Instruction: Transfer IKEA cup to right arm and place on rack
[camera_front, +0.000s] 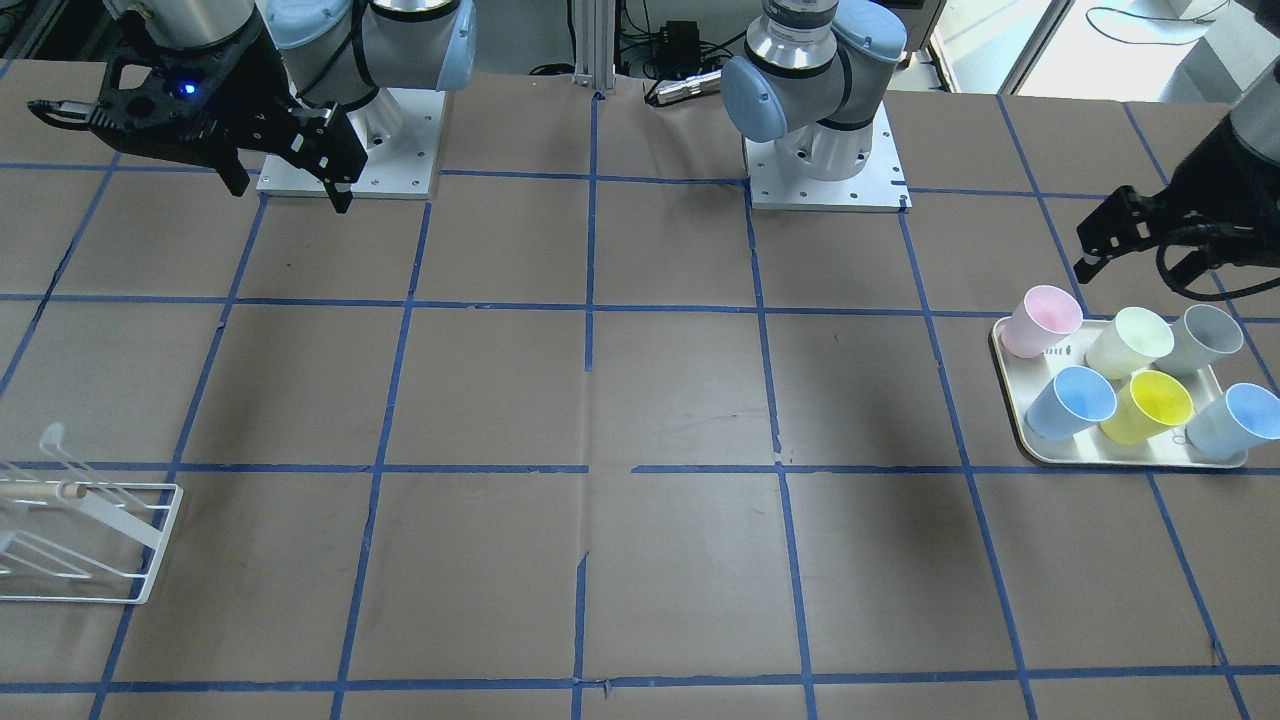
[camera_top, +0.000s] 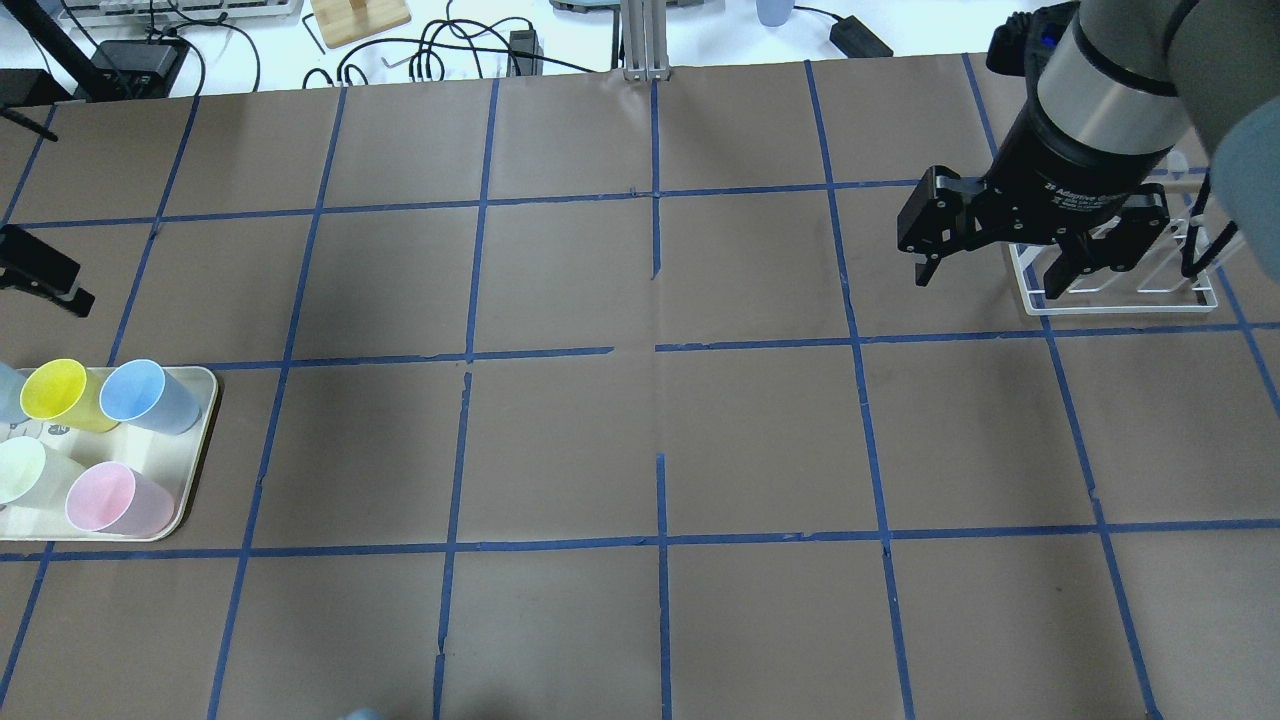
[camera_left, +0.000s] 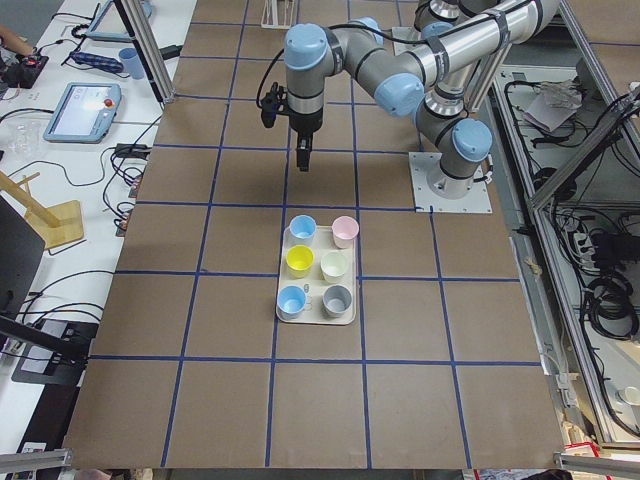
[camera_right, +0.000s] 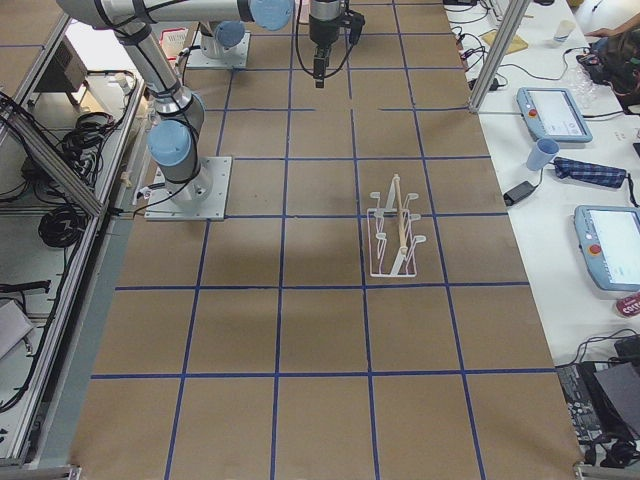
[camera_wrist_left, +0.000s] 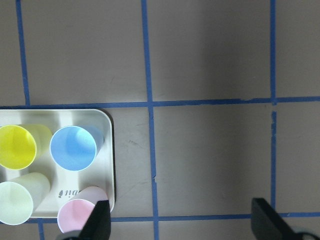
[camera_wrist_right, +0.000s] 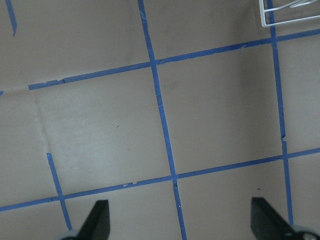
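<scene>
The IKEA cup (camera_front: 1130, 342) is a pale cream tumbler. It stands open end up on a beige tray (camera_front: 1008, 372) between a pink cup (camera_front: 1042, 320) and a grey cup (camera_front: 1205, 338). It also shows in the left wrist view (camera_wrist_left: 15, 202). My left gripper (camera_wrist_left: 182, 225) is open and empty. It hangs high above the table beside the tray's corner near the pink cup. My right gripper (camera_top: 990, 282) is open and empty, raised above the table in front of the white wire rack (camera_top: 1120, 285). The rack (camera_front: 90, 530) holds no cups.
The tray also holds two blue cups (camera_front: 1072, 402) and a yellow cup (camera_front: 1150, 408). Blue tape lines grid the brown table. The two arm bases (camera_front: 825, 165) stand at the robot's edge. Cables and tablets lie beyond the far edge.
</scene>
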